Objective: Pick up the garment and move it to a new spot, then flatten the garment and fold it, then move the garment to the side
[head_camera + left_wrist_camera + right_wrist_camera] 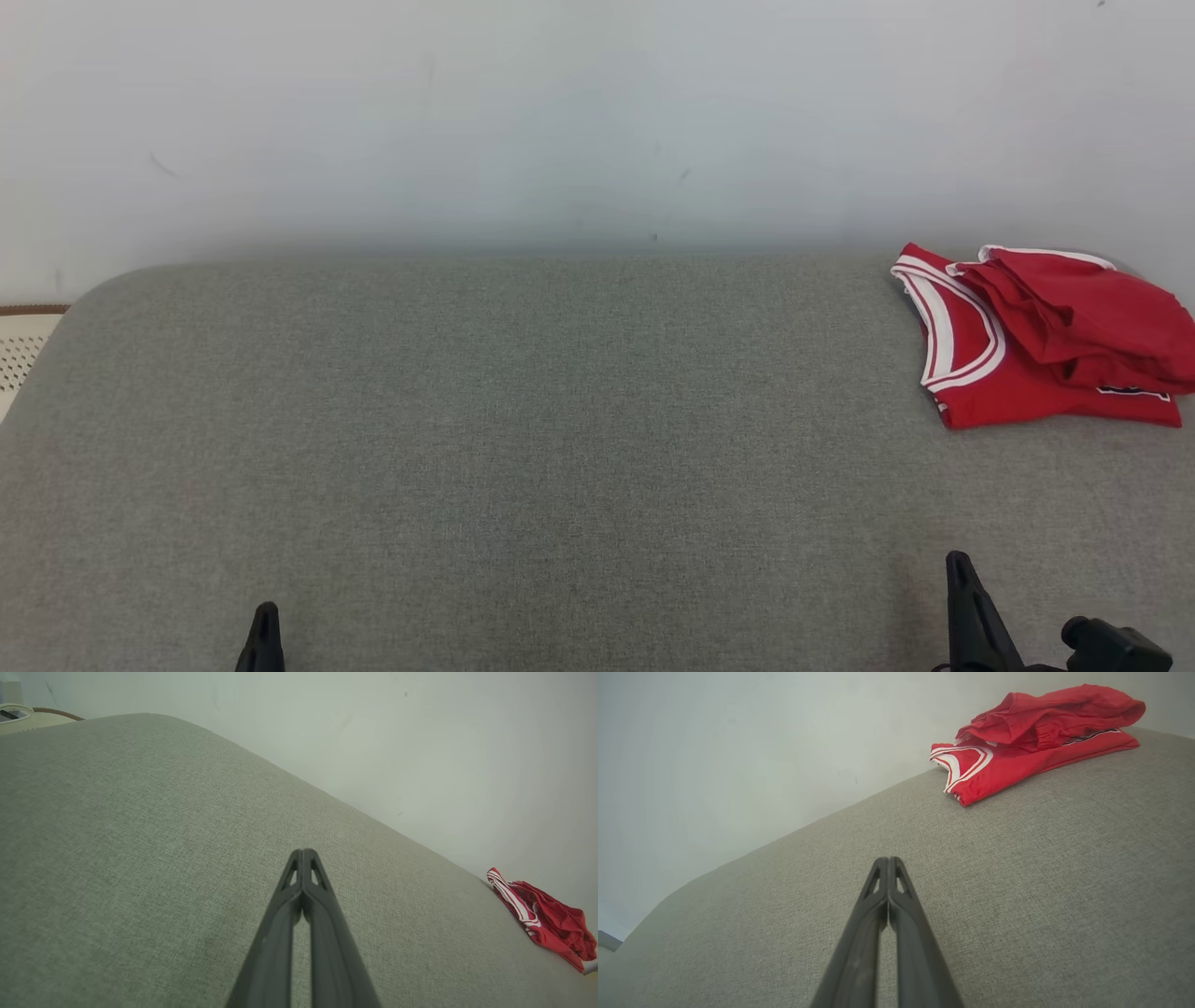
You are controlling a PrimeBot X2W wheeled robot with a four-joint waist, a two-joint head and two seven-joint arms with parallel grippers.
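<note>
Red garment (1036, 355) lies loosely folded at the far right of the grey tabletop (560, 420), either awaiting pickup or already set aside; left hand (303, 854) and right hand (888, 861) rest closed, empty

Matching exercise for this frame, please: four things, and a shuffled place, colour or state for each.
1 garment
2 left gripper
3 right gripper
4 wall

A shut, lower right of head view
B pale, behind the grey surface
C red, far right on the surface
D shut, lower left of head view

Pairs: 1-C, 2-D, 3-A, 4-B
</note>
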